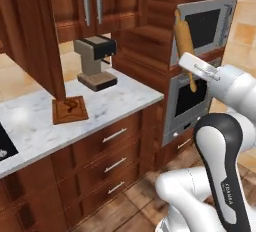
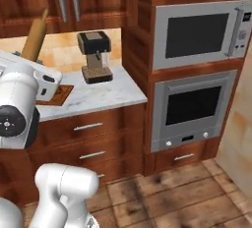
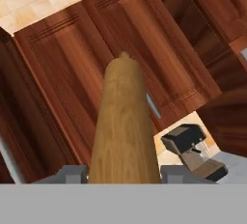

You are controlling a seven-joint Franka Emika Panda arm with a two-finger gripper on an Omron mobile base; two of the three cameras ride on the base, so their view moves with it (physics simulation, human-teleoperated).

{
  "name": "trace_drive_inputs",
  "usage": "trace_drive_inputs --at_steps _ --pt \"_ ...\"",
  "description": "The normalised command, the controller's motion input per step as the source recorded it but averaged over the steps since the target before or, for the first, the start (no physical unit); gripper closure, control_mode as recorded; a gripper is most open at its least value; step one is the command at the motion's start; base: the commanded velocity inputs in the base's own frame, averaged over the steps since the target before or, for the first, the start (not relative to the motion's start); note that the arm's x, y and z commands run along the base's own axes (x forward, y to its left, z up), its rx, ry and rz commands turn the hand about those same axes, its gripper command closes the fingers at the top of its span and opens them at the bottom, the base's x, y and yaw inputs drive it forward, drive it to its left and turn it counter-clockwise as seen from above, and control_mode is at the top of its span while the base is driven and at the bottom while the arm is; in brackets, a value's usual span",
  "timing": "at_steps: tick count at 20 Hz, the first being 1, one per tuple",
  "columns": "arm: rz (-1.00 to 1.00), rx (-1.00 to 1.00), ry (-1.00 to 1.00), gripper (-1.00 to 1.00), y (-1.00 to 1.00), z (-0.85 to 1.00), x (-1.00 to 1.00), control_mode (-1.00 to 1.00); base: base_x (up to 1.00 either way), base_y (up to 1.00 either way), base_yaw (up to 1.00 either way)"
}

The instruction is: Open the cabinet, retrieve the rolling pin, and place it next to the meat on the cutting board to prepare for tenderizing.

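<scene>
The gripper (image 3: 123, 172) is closed on the rolling pin (image 1: 184, 38), held high right of the cutting board (image 1: 69, 109) on the counter (image 1: 107, 103).

Open air: we find it above the marble counter (image 1: 115, 107) between the cutting board (image 1: 69, 110) and the counter's right end.

Obstacles: the coffee machine (image 1: 95, 62) stands at the back of the counter, just under the cabinet (image 1: 95, 3); an open cabinet door (image 1: 37, 36) hangs over the board's left side; the oven column (image 2: 194, 74) walls off the right.
</scene>
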Motion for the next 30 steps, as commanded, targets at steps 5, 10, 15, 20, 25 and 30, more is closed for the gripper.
trace_drive_inputs --at_steps 5,10,15,20,25,30 --pt "0.00 0.00 0.00 1.00 0.00 0.00 0.00 1.00 0.13 -0.51 0.47" --pt "0.00 0.00 0.00 1.00 0.00 0.00 0.00 1.00 0.32 -0.38 0.49" --pt "0.00 0.00 0.00 1.00 0.00 0.00 0.00 1.00 0.34 -0.43 0.43" --pt "0.00 0.00 0.00 1.00 0.00 0.00 0.00 1.00 0.41 -0.45 0.29" --pt "0.00 0.00 0.00 1.00 0.00 0.00 0.00 1.00 0.48 -0.45 0.19" --pt "0.00 0.00 0.00 1.00 0.00 0.00 0.00 1.00 0.55 -0.24 0.14"
